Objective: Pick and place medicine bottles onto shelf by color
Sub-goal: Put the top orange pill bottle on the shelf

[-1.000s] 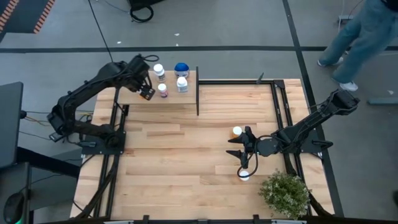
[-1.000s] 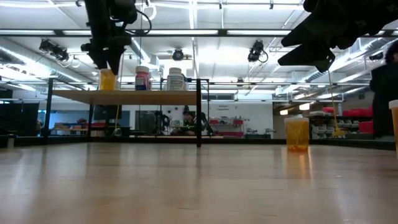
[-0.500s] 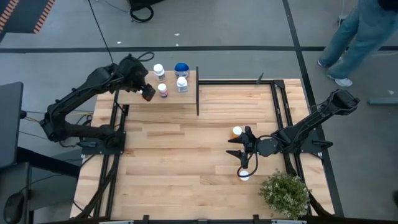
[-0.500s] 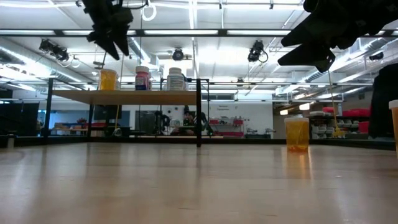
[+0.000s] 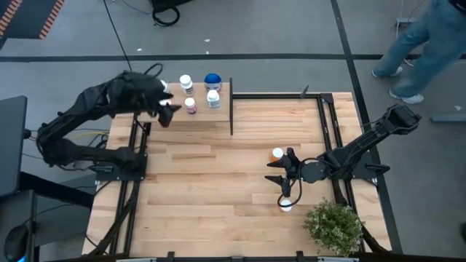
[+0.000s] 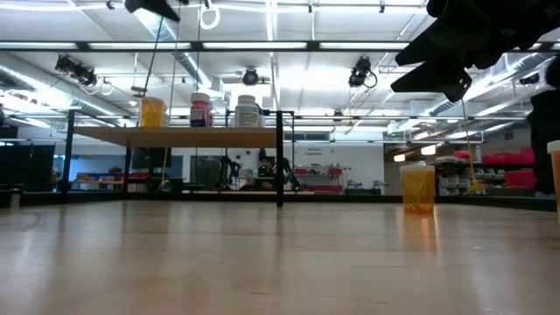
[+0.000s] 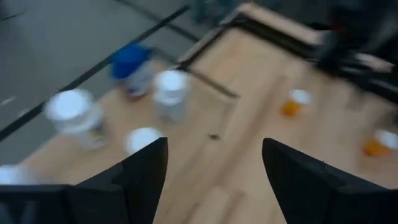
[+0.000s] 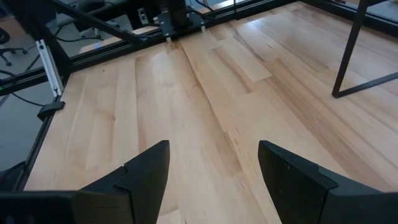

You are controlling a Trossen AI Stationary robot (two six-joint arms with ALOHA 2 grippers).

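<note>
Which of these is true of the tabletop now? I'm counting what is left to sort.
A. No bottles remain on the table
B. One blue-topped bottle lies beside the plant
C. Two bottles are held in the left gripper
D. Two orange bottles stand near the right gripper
D: two orange bottles stand on the table, either side of the open right gripper.

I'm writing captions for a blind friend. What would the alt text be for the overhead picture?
Seen from above, the left gripper hangs open beside a small light-wood shelf holding six small bottles, one blue-topped. The right gripper waits open between two orange bottles on the plank table, near a green plant.
</note>
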